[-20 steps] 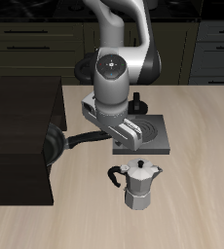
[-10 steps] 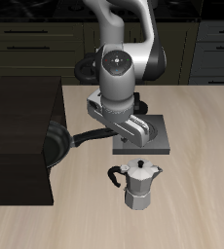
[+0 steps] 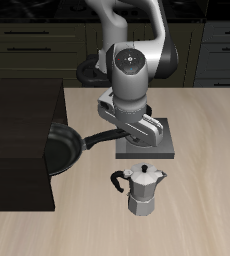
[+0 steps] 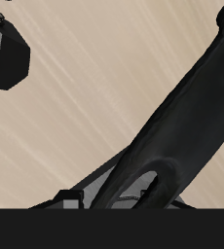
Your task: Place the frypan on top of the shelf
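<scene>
One dark shelf (image 3: 22, 145) fills the exterior view's left; the frypan (image 3: 57, 148) overlaps its right edge, handle clamped in the gripper (image 3: 120, 131). Lower centre stand the grey stove plate (image 3: 159, 142) and, smaller, the moka pot (image 3: 142, 188).

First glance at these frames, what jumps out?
The arm's claw holds the glossy black frypan by its long handle, with the pan at the edge of the dark shelf; whether it rests on the top is not clear. A silver moka pot stands nearer the table's front edge, and just behind it lies a flat grey stove plate.
</scene>
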Tool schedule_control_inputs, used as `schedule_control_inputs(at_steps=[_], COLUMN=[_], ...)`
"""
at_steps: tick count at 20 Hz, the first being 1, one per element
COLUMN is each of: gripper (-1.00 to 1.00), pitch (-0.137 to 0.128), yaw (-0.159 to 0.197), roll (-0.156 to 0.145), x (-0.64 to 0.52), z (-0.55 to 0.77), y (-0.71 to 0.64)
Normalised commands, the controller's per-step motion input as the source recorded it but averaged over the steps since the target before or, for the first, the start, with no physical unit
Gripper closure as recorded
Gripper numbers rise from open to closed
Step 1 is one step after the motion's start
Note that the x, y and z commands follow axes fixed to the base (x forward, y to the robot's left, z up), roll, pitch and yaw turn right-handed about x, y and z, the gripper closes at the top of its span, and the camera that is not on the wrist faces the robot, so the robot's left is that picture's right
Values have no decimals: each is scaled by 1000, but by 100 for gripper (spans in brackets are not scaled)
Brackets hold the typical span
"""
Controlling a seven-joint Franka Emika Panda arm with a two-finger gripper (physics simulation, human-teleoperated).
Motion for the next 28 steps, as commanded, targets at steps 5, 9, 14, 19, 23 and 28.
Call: schedule_control_inputs(at_steps=[5,9,14,19,23,28], gripper=[100,100,100,100,100,100], pitch=[-11,-12,-3,-12,-5,-10], yaw=[23,28,28,21,14,3], roll=[17,14,28,17,17,27], x=[-84,-110,-123,-89,-53,-43], z=[67,47,-10,50,62,63], y=[111,77,225,130,99,124])
